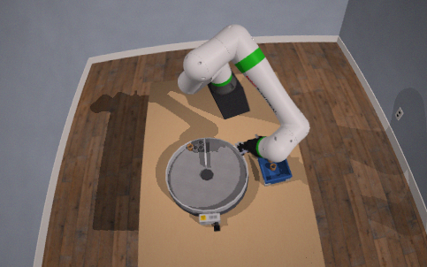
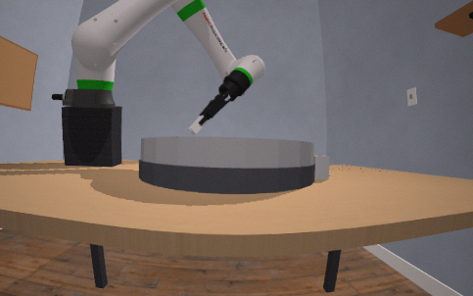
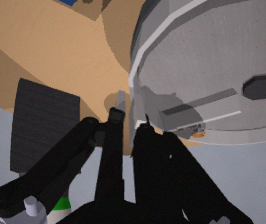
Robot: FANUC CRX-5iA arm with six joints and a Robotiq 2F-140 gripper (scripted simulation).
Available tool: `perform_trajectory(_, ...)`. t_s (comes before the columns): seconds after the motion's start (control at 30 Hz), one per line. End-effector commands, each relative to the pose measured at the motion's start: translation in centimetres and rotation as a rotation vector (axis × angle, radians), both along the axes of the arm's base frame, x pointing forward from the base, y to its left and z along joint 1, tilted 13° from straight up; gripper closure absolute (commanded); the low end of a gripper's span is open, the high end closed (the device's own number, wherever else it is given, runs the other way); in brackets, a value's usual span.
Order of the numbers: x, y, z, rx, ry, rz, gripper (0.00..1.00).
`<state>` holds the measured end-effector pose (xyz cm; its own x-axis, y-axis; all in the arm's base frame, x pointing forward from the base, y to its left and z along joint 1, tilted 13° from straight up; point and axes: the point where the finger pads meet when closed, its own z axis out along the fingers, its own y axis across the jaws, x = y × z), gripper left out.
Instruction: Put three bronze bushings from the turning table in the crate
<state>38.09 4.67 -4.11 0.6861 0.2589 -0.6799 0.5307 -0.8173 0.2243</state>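
The turning table [image 1: 188, 186] [image 2: 228, 153] [image 3: 204, 55] is a round grey dish with a raised rim. A bronze bushing [image 1: 190, 145] [image 3: 199, 134] lies near its back rim, beside several dark grey bushings [image 1: 198, 147] [image 3: 196, 128]. The blue crate [image 1: 278, 179] stands right of the table; its corner shows in the wrist view [image 3: 68, 1]. A bronze bushing [image 1: 273, 166] lies in it; the arm hides the crate's back part. My gripper [image 1: 241, 148] [image 2: 195, 126] [image 3: 127, 103] is partly open with nothing between its fingertips, above the table's back-right rim.
A thin straight divider [image 1: 205, 155] [image 3: 209, 120] runs inward from the turning table's back rim, right of the bushings. A dark hub [image 1: 207, 174] [image 3: 259, 87] is at its centre. A small white box [image 1: 209, 217] [image 2: 321, 168] sits at its front. The arm's black base [image 1: 230, 103] [image 2: 92, 137] stands behind.
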Motion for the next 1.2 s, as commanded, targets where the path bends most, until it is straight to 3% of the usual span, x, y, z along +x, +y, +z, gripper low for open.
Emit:
perform_trajectory(0.0,-0.5,-2.7,0.5,0.003,0.005,0.09,0.93)
perform_trajectory(0.07,-1.0,-5.2,1.0,-0.002,0.025,0.176,0.93)
perform_trajectory(0.5,-2.7,-13.7,2.8,-0.021,0.087,0.456,0.93)
perform_trajectory(0.57,-2.7,-13.7,2.8,-0.021,0.087,0.456,0.93)
perform_trajectory(0.97,-4.2,-22.2,4.6,-0.041,0.145,0.73,0.93)
perform_trajectory(1.17,-4.6,-23.9,4.9,-0.045,0.159,0.787,0.93)
